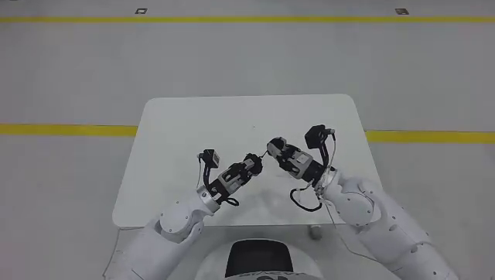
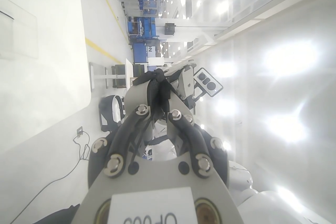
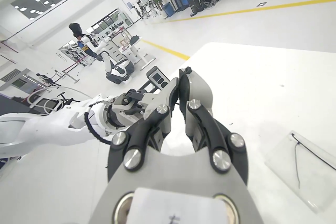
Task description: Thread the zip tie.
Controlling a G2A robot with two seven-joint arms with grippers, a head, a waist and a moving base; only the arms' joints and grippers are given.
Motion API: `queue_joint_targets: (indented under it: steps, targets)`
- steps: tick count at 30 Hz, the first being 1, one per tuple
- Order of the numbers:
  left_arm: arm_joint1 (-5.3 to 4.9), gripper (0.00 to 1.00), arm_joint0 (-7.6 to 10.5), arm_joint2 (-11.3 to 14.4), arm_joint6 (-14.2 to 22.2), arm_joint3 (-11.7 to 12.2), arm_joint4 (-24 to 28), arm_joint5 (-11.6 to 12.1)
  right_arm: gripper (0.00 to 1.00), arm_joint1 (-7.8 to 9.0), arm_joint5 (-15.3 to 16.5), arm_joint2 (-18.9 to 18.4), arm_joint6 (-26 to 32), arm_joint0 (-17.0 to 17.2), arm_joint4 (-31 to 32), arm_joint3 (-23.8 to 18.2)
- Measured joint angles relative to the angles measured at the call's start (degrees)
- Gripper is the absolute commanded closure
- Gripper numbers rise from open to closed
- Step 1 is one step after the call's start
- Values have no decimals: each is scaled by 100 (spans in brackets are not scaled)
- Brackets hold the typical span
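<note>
Both arms hang above the near middle of the white table [image 1: 193, 141], tips almost touching. My left gripper [image 1: 254, 162] is shut, its black pads [image 2: 157, 96] pressed together. Facing it, my right gripper [image 1: 274, 148] is also shut, pads [image 3: 181, 93] closed. A thin black zip tie [image 1: 265, 155] bridges the small gap between the two tips; the fingers hide most of it, so I cannot make out its head or tail. In the left wrist view the right gripper [image 2: 186, 83] sits just past my left gripper [image 2: 157, 78].
A clear plastic sheet [image 3: 302, 164] lies flat on the table beside the right arm, with a thin black strand [image 3: 298, 164] on it. The same sheet [image 2: 15, 33] shows in the left wrist view. Yellow floor lines run around the table.
</note>
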State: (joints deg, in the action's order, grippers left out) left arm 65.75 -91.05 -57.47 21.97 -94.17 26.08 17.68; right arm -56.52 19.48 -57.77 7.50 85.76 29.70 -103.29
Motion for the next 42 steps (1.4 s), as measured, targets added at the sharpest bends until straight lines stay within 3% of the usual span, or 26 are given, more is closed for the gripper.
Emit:
queue_joint_targets:
  steps: [13,22,30,42]
  targets:
    - [-10,100,5,18,92,-11,27,-13,100,10,0,120,-72,-64,175,67]
    - [-12,100,11,40,196,-18,179,-42,100,10,0,252,-177,-116,-230,122]
    - [-6,100,53,83,247,4,261,-64,100,-13,0,445,90,-248,-946,360]
    - [-1,100,89,82,177,10,313,-47,100,-13,0,564,-77,-360,-1159,507]
